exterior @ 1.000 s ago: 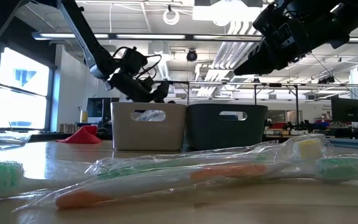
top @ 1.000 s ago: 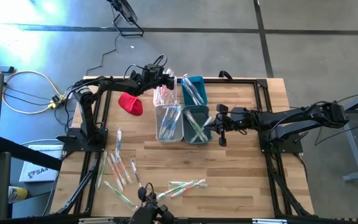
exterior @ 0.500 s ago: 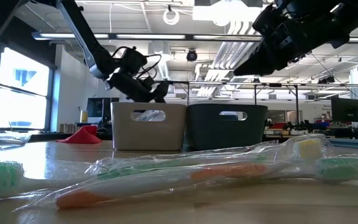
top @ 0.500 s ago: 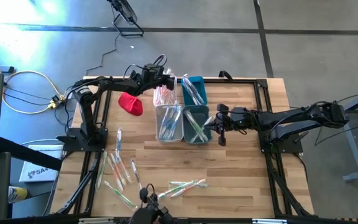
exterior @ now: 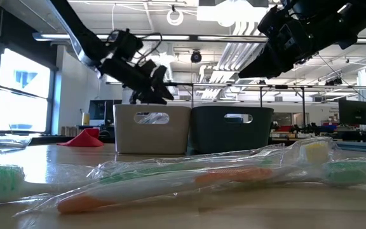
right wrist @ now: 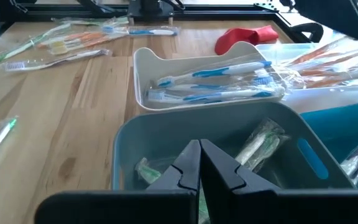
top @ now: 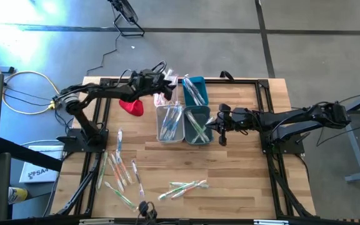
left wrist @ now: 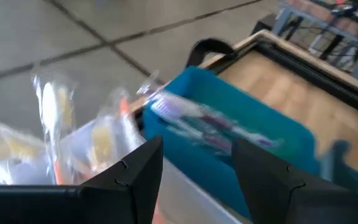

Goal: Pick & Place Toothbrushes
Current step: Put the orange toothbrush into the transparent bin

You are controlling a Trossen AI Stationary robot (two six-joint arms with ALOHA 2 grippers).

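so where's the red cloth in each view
high view: red cloth lies at the table's far left, beside the bins, under the left arm.
low view: small red mound left of the white bin.
left wrist view: not in it.
right wrist view: near the picture's top, beyond the white bin.
Shared landmark: the white bin holding blue toothbrushes.
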